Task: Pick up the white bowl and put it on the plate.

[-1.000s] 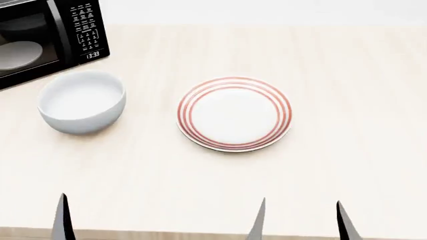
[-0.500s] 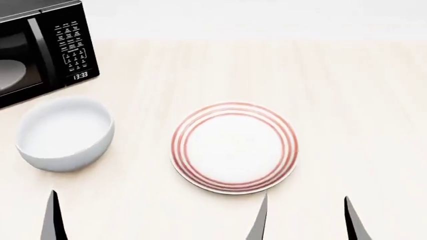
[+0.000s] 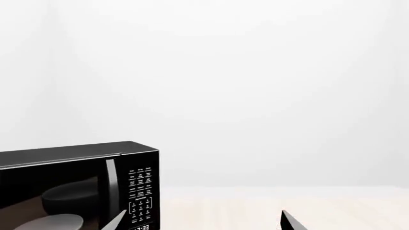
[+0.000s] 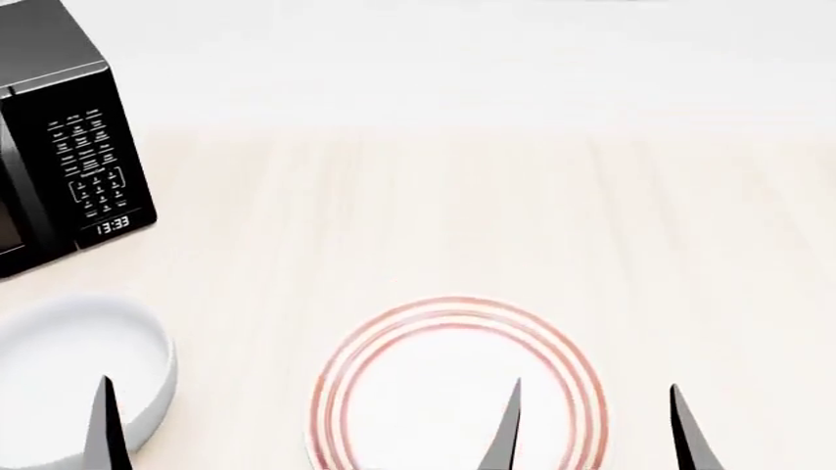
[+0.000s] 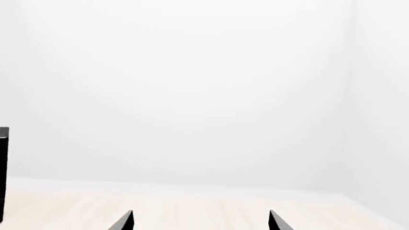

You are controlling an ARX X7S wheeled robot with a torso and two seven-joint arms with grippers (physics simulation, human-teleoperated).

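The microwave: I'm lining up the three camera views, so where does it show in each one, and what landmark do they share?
Head view: the microwave stands at the upper left edge, cut off, its keypad facing the camera.
Left wrist view: it sits in the bottom left corner, keypad and door visible.
Right wrist view: only a thin black sliver shows at the left edge.
Shared landmark: the pale wooden table, which runs under all three views.

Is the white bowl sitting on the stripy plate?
No, the white bowl sits on the table beside the plate, with bare wood between them.
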